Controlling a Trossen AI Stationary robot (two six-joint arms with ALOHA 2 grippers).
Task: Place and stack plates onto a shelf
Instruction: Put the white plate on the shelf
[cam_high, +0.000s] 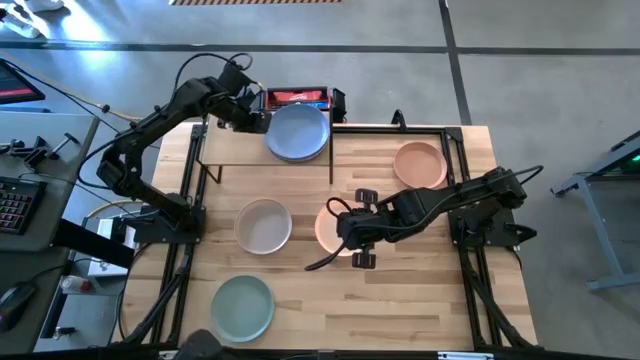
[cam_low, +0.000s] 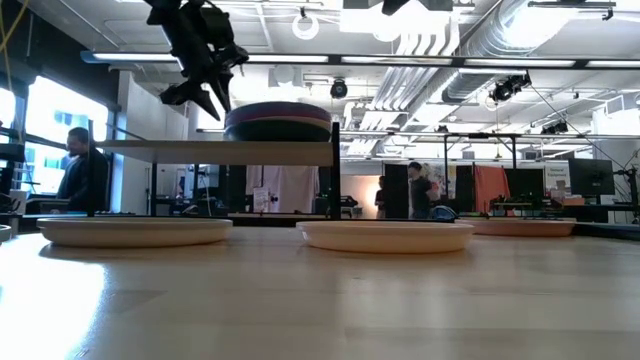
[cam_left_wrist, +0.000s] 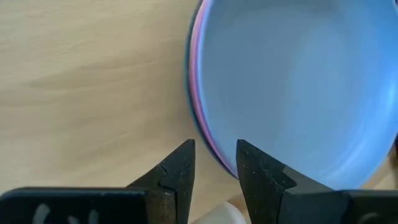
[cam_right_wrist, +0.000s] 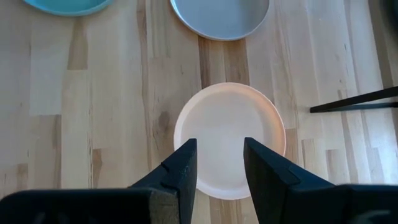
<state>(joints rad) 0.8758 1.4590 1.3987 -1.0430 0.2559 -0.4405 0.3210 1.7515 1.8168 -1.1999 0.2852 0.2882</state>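
A stack of plates with a blue one on top (cam_high: 297, 132) rests on the shelf (cam_high: 230, 150), a light-wood board on black legs at the table's far side. My left gripper (cam_left_wrist: 214, 168) hangs open just above the board at the stack's left rim, touching nothing; the low view shows it (cam_low: 208, 100) raised beside the stack (cam_low: 278, 120). My right gripper (cam_right_wrist: 219, 168) stands open above a peach plate (cam_right_wrist: 229, 134) lying flat on the tabletop at mid-table (cam_high: 325, 225), clear of it.
On the tabletop lie a beige plate (cam_high: 263, 225), a sage green plate (cam_high: 241, 307) near the front left, and another peach plate (cam_high: 419, 165) at the far right. A black shelf leg (cam_right_wrist: 354, 99) stands close to the right gripper. The shelf's left half is bare.
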